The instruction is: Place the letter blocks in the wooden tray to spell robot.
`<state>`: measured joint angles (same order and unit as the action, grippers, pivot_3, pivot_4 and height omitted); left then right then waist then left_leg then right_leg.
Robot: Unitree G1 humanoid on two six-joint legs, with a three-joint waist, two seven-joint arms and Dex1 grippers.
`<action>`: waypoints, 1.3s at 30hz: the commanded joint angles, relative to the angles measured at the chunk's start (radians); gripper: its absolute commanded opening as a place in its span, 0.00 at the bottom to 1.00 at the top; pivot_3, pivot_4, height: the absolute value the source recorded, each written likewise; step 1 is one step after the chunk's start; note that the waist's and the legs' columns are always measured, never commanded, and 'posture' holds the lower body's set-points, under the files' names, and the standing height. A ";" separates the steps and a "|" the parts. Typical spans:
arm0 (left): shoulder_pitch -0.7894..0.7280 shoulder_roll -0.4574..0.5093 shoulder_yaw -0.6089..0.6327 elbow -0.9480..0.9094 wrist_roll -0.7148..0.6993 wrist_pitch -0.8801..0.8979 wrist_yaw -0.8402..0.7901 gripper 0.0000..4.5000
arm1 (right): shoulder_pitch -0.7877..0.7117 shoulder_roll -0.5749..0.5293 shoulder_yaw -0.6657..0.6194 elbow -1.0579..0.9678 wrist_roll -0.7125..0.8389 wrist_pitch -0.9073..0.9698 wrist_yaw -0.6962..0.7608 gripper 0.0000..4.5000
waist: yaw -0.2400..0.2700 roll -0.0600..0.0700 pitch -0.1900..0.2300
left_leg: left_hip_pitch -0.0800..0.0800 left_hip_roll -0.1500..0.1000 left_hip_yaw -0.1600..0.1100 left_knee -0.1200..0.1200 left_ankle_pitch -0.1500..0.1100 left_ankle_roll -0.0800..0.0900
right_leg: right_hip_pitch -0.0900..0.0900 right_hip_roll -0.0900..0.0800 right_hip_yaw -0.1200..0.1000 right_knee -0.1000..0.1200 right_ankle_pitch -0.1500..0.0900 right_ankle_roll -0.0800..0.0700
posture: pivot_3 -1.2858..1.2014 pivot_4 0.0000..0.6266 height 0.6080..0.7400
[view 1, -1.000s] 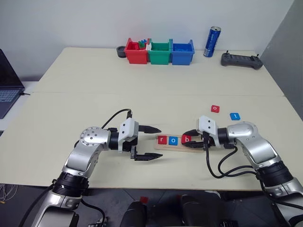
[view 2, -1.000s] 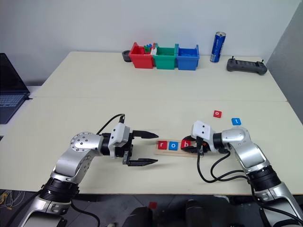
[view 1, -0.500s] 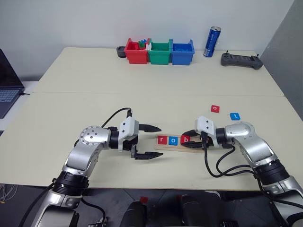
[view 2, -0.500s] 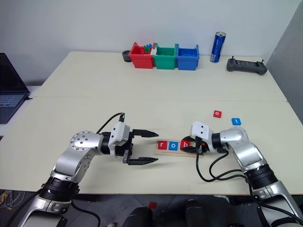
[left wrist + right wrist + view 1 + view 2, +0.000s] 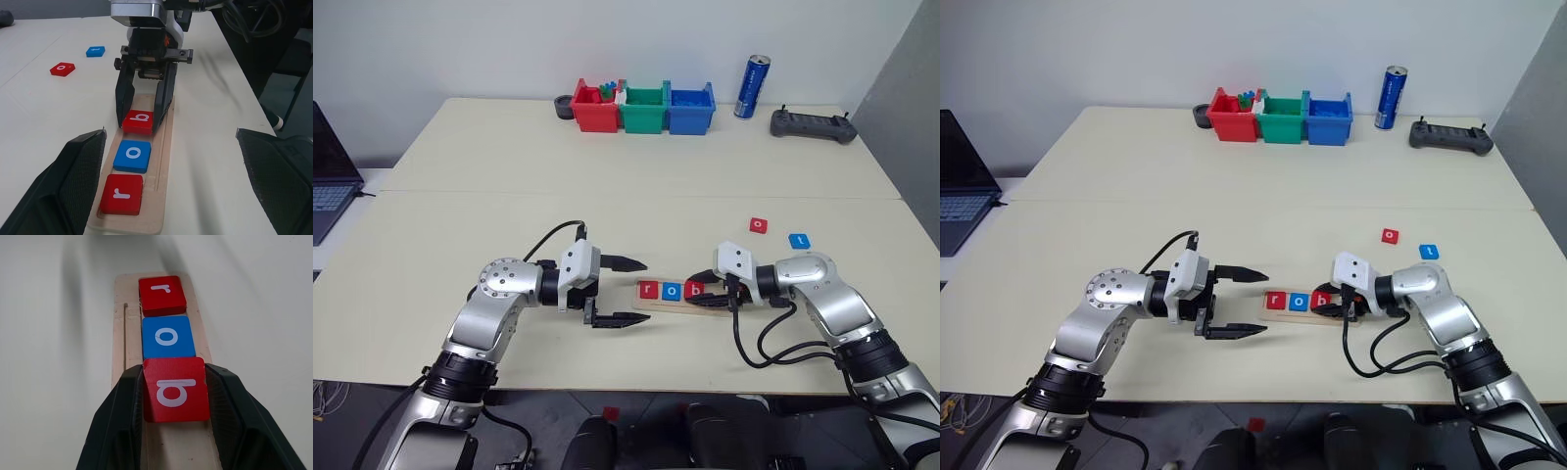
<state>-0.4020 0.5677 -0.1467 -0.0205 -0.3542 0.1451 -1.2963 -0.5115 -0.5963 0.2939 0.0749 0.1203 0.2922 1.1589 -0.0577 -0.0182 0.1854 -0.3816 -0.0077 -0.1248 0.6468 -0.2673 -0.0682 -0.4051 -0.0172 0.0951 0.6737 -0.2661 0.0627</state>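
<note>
Right wrist view: the red b block (image 5: 175, 389) is clenched between the right hand (image 5: 144, 105) fingers, seated in the wooden tray (image 5: 164, 147) just short of the blue o block (image 5: 167, 337). The left hand (image 5: 619, 292) hangs open just beside the tray's end. If released crookedly, b could be dragged askew.

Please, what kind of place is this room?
Probably a lab or office workbench: a plain pale table by a white wall, with small plastic bins, a handheld controller and a laptop at its edge.
</note>
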 commanded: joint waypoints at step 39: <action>-0.029 0.000 0.002 0.018 -0.009 -0.011 -0.014 1.00 | 0.075 -0.113 -0.094 -0.110 0.051 0.027 0.004 0.07 | 0.000 0.000 0.000 | 0.000 0.000 0.000 0.000 0.000 0.000 | 0.000 0.000 0.000 0.000 0.000 0.000 | 0.52 0.24 1.00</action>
<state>-0.4200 0.5630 -0.1504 0.0090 -0.3530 0.1431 -1.3030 -0.4380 -0.7119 0.2039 -0.0267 0.1771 0.3448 1.1696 -0.0580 -0.0182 0.1854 -0.3817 -0.0077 -0.1245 0.6468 -0.2674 -0.0681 -0.4051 -0.0171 0.0953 0.6737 -0.2661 0.0627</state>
